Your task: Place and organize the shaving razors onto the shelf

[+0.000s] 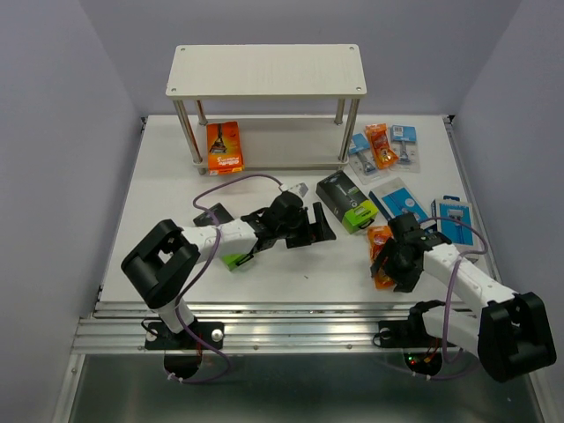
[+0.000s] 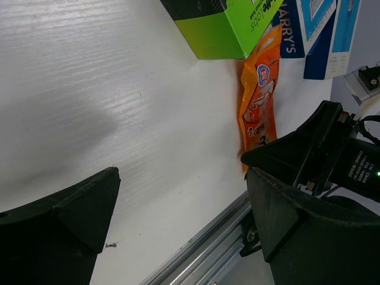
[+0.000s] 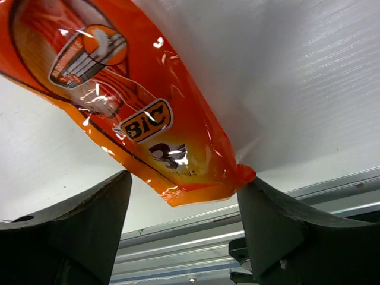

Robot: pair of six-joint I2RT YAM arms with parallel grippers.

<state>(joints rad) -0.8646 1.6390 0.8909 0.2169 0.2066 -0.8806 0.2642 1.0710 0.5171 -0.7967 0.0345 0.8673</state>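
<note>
Straddling end of orange pack [image 3: 136,107] with right gripper [image 3: 185,178], jaws spread, not pinching yet; well in front of shelf [image 1: 264,70], right side. Left gripper [image 2: 183,169] wide, empty. Loose packs [image 1: 345,201] before and right of shelf; one orange box [image 1: 225,146] on lower board. Barely begun. BIC print clearest from right wrist; shelf only from overhead.

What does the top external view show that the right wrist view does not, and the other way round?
Only the top external view shows the two-tier pale wood-grain shelf with an orange razor box on its lower board, and the left gripper. Only the right wrist view shows the lettering BiC and a 3 on the orange flat plastic pack. Both show that pack, the white table and the right gripper, open about the pack's end.
</note>
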